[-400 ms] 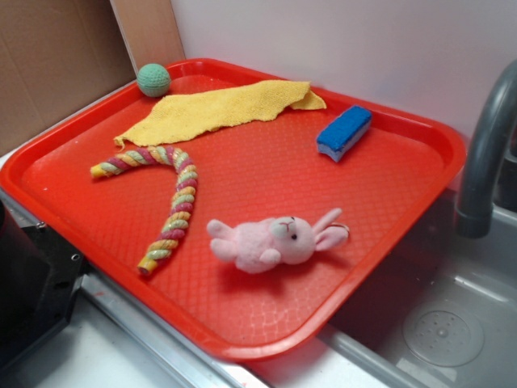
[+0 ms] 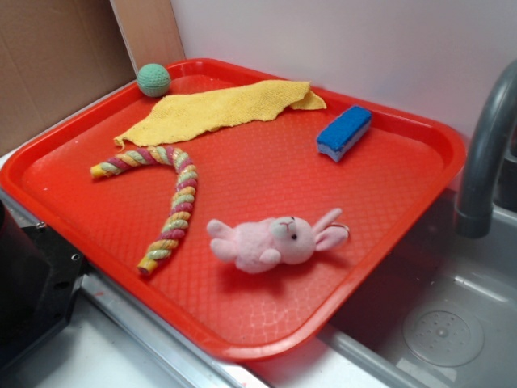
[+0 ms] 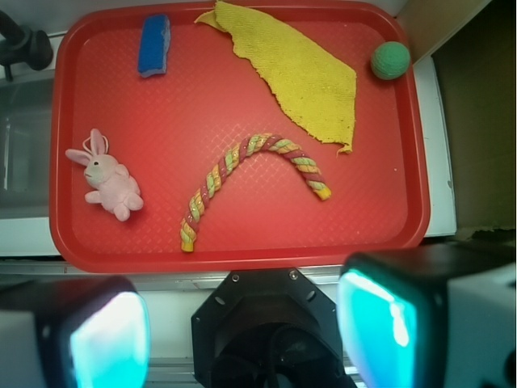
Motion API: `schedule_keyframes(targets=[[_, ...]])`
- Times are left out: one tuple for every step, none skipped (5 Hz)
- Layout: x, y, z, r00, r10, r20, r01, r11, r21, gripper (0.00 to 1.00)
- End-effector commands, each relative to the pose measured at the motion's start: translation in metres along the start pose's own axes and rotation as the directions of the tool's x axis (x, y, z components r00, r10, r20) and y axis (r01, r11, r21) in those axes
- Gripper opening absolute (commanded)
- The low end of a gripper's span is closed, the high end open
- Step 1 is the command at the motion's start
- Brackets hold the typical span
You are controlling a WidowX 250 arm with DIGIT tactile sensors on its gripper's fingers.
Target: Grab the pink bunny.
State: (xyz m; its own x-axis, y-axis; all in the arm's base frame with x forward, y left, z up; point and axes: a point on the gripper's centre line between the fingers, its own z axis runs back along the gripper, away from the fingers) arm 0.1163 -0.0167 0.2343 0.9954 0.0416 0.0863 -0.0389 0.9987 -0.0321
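The pink bunny [image 2: 273,240] lies on its side on the red tray [image 2: 388,202], at about five o'clock from the tray's centre in the exterior view, close to the near rim and the sink [image 2: 436,323]. Its ears point toward three o'clock, its stubby limbs toward nine. In the wrist view the pink bunny [image 3: 106,175] sits at roughly nine o'clock, near the tray's [image 3: 242,89] left edge, ears up toward eleven.

The gripper [image 3: 242,327] hangs high over the tray's near edge, well apart from every object; its two fingers [image 3: 105,339] fill the lower corners of the wrist view (blurred, with pale teal pads), spread wide with nothing between them.

A striped rope toy [image 2: 166,198] curves across the tray at nine o'clock from the bunny, apart from it. A yellow cloth [image 2: 218,109] lies flat toward twelve o'clock, a green ball [image 2: 153,79] just beside its far corner at eleven, and a blue sponge [image 2: 345,132] rests at one o'clock. A grey faucet [image 2: 485,153] rises at three o'clock, off the tray.
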Motion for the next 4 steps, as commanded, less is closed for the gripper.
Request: schedule_keyframes(targets=[[0.04,-0.053,-0.044,0.965,-0.257,-0.05,0.259,0.965,0.046,1.0],[0.056,-0.076,-0.078,0.874,-0.486,-0.014,0.485,0.874,-0.023,1.0],[0.059,-0.085,-0.095,0.729,-0.684,0.034,0.685,0.726,-0.062,1.0],[0.059,-0.085,-0.095,0.729,-0.684,0.034,0.685,0.726,-0.062,1.0]])
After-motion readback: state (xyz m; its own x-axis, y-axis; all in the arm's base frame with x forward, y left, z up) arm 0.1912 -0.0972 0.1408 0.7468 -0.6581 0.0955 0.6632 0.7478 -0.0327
